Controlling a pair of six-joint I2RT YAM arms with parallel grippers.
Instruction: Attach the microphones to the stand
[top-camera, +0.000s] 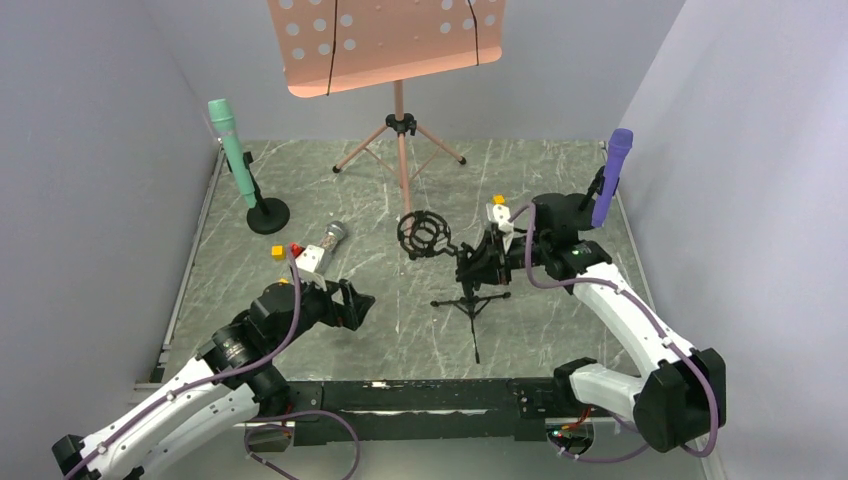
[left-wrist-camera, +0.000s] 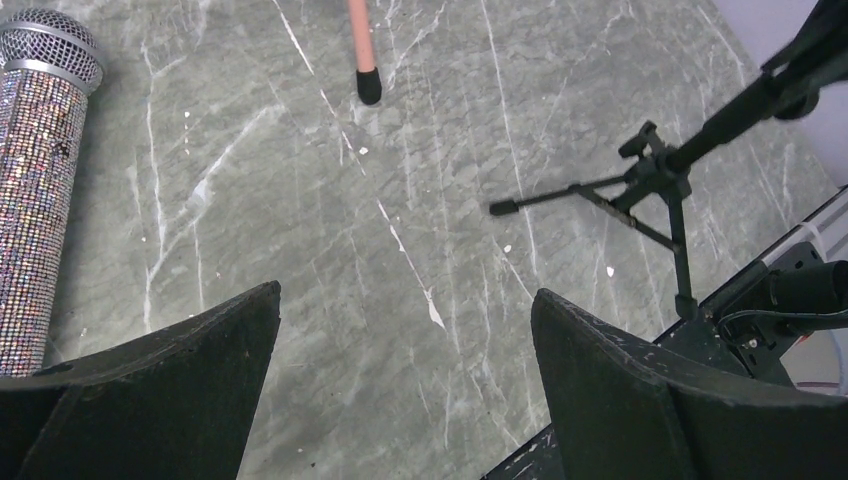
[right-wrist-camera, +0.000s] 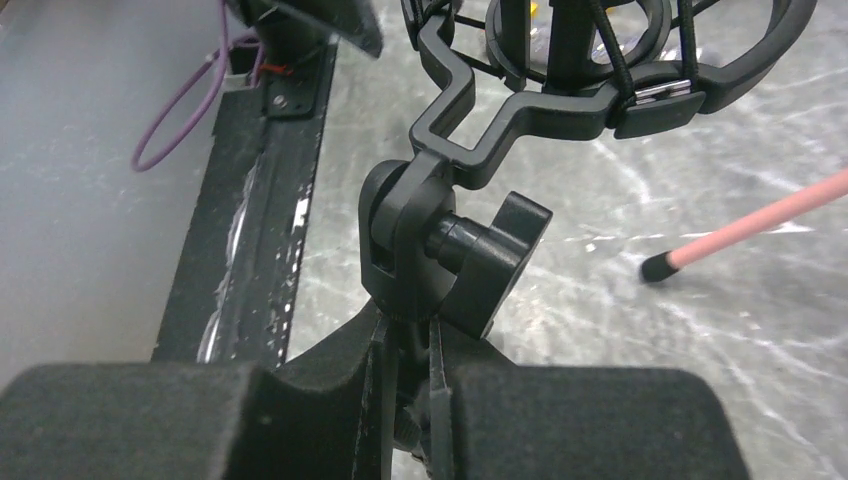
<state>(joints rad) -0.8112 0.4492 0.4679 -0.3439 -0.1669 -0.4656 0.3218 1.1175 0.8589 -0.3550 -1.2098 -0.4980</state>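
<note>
— So, entry: silver microphone (top-camera: 333, 237) lies flat on the table, just beside the left gripper (top-camera: 355, 300), untouched; green microphone (top-camera: 232, 150) sits tilted in a round-based stand (top-camera: 268, 215) at the far left; purple microphone (top-camera: 612, 170) stands upright at the far right, its base hidden behind the arm.
— Which step, then?
— Judged: the third microphone; two look mounted, the silver one not yet. Note the right gripper (top-camera: 478, 262) is clamped on the stem of the tripod stand (top-camera: 472, 300), just under the swivel knob (right-wrist-camera: 495, 265), with the shock mount (top-camera: 424, 233) above; it appears to be moving the stand.
— And the left?
— Jaws fully apart, nothing between them; its wrist view shows bare table in the gap, the silver microphone at the left edge of that view.
— Next move?
— Probably: bring the left gripper over the glittered body, close across its middle, lift; then feed it into the ring while the right holds firm; the body is slim and round, so it may roll.
— Surroundings?
— Table (top-camera: 560, 170) grey-green, marble-veined; salmon music stand (top-camera: 385, 40) at the back, legs spread on the table; pale lilac walls (top-camera: 90, 150) on three sides.
</note>
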